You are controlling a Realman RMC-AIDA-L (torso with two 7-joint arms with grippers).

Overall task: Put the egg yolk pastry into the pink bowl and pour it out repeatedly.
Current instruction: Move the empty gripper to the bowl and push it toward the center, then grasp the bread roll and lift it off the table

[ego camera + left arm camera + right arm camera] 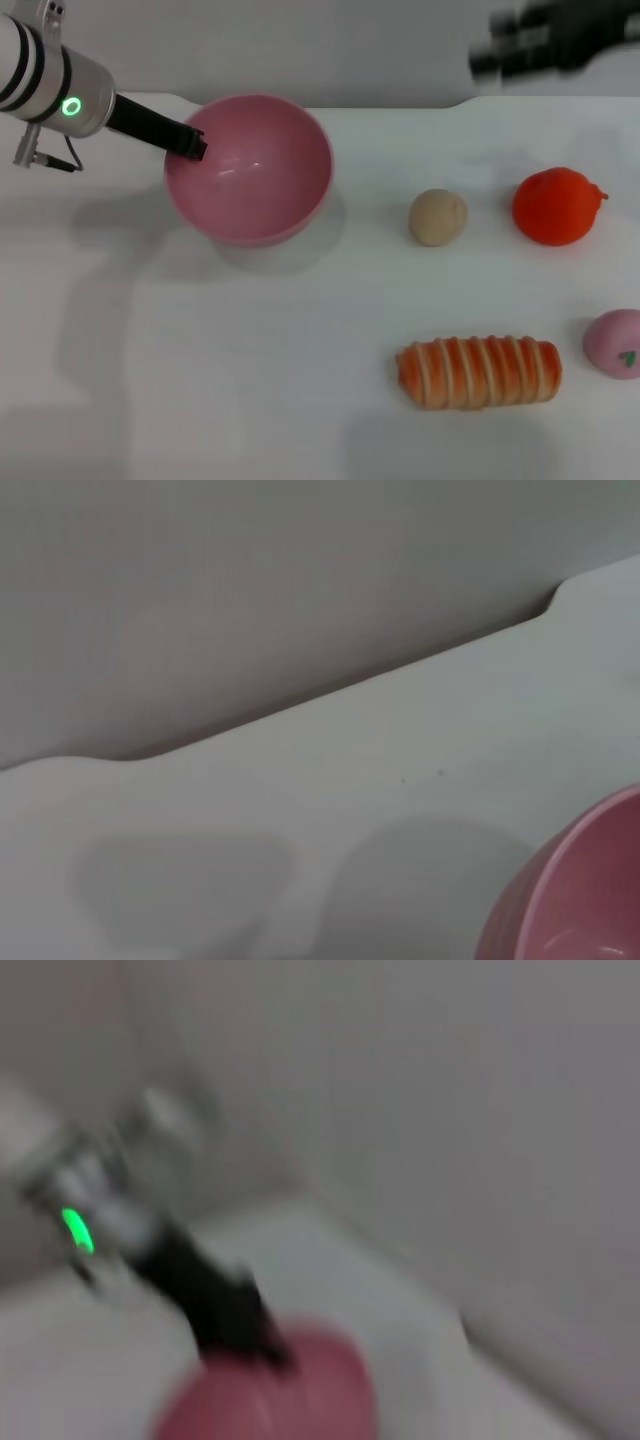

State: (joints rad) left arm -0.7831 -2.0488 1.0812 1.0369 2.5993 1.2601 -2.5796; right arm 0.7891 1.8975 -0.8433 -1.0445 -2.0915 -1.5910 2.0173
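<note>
The pink bowl [250, 170] is at the back left of the white table [200, 360], tipped so its empty inside faces the head camera. My left gripper [190, 143] is shut on the bowl's left rim, with one black finger inside the rim. The egg yolk pastry [437, 217] lies on the table to the right of the bowl, apart from it. My right gripper [540, 45] is a blurred dark shape high at the back right, far from the pastry. In the left wrist view only an edge of the pink bowl [575, 890] shows. The right wrist view shows the left gripper [225, 1310] on the bowl [270, 1400].
An orange round fruit [557, 205] sits right of the pastry. A striped orange-and-cream bread roll [480, 371] lies in front. A pink bun with a green mark [615, 343] is at the right edge. A grey wall runs behind the table's back edge.
</note>
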